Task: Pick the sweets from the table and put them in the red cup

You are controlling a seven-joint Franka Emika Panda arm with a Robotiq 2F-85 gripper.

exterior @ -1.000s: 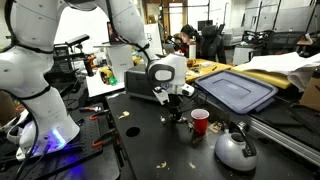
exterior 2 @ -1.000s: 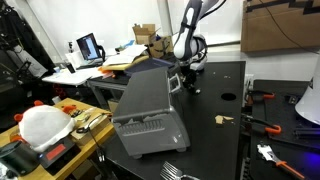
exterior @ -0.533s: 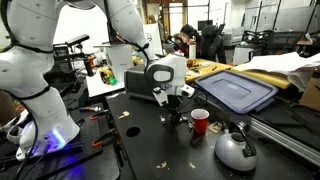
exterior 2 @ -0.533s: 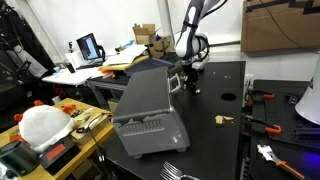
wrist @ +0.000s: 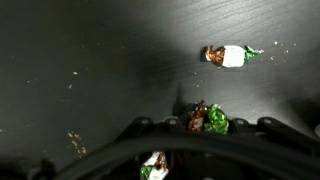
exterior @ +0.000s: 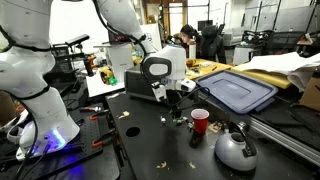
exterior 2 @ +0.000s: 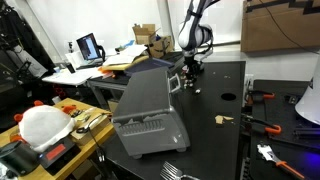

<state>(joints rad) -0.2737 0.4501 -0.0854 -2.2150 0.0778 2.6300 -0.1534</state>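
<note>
1. The pincer (exterior: 176, 110) is seen clamped together on a green-wrapped sweet (wrist: 208, 120), which is held at its tips just above the bench (exterior: 145, 150).
2. The red cup (exterior: 200, 122) is seen upright just beside the pincer, on the kettle (exterior: 236, 150) side. A short sideways carry to its open mouth is judged to be needed.
3. A white sweet (wrist: 229, 55) is seen lying on the bench beyond the tips, its long axis across the wrist view.
</note>
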